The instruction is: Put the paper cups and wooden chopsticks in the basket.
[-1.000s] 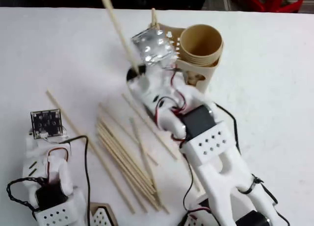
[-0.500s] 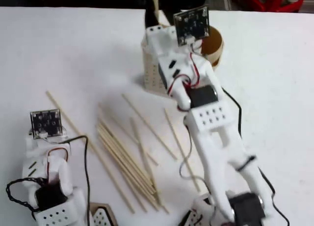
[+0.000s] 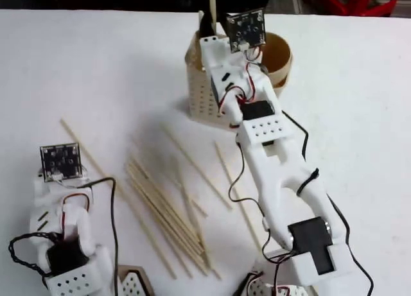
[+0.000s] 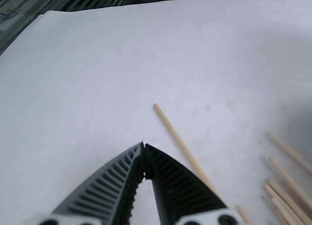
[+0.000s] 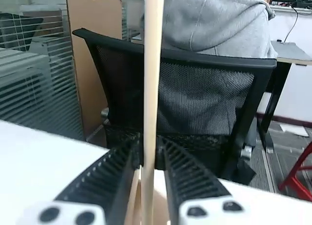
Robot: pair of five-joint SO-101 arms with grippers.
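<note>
Wooden chopsticks (image 3: 168, 209) lie loose in a fanned pile on the white desk (image 3: 96, 65), near its middle, between the two arms. One more chopstick (image 5: 152, 64) stands upright, clamped between the ridged fingers of the right gripper (image 5: 148, 149). In the high view that arm stretches to the basket (image 3: 200, 94) at the far side of the desk. The basket is cream, with perforated walls. Brown paper cups (image 3: 281, 55), stacked one inside another, show past the right arm at the basket's side. Whether they sit inside the basket or beside it cannot be told.

The left gripper (image 4: 144, 148) is over bare desk with its dark ridged fingers pressed together on nothing. Its tip is just beside the end of one loose stick (image 4: 181, 146).

The desk surface is plain, matt white. Beyond its far edge, the right wrist view takes in a black mesh office chair (image 5: 204, 93), a brown board (image 5: 92, 44) standing upright, slatted blinds (image 5: 34, 78) and a red chair base (image 5: 297, 183) on a grey floor.
</note>
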